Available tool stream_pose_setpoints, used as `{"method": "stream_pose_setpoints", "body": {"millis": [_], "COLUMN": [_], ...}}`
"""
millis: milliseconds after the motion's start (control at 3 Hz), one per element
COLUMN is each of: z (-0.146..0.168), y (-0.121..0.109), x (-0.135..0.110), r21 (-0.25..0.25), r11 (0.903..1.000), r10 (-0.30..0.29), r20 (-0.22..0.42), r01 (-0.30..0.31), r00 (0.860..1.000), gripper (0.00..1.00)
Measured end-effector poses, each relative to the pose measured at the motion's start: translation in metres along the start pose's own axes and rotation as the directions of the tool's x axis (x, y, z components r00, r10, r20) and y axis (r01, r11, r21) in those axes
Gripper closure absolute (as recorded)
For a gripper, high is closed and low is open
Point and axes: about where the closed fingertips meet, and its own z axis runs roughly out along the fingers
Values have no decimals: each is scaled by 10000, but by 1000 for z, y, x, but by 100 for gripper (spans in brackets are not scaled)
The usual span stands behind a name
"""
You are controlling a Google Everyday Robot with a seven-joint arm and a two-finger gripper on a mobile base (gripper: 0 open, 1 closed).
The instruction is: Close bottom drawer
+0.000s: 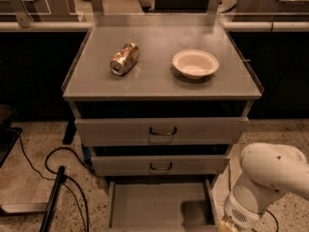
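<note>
No lettering is reading legibly anywhere in this view. The dented can (124, 58), lying on its side on the cabinet top (159, 88), is showing a printed skin, but no word, brand or number on it is coming through. The gripper (225, 224), sitting at the lower right and running off the bottom edge just beside the right wall of the pulled-out bottom drawer (159, 207), is likewise offering no marking that can be read.

Gripper (225, 225) rt of btm drawer (157, 206)
</note>
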Motion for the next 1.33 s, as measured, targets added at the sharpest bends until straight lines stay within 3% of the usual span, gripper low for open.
{"method": "stream_pose_setpoints", "body": {"millis": [333,667,1000,1333], "z": [70,123,137,137], "y": [-10,-22,-20,-20], "x": [13,16,18,18], "r21": [-695,-1134,-1393,-1393], "r11": [9905,9716,9649,9649], "r10": [1162,2003,2114,2114], "r20": [-402,-749,-899,-900], "r01": [-1188,-2079,-2224,-2224], "r00": [9924,9769,9733,9733], "gripper": [100,100,100,100]}}
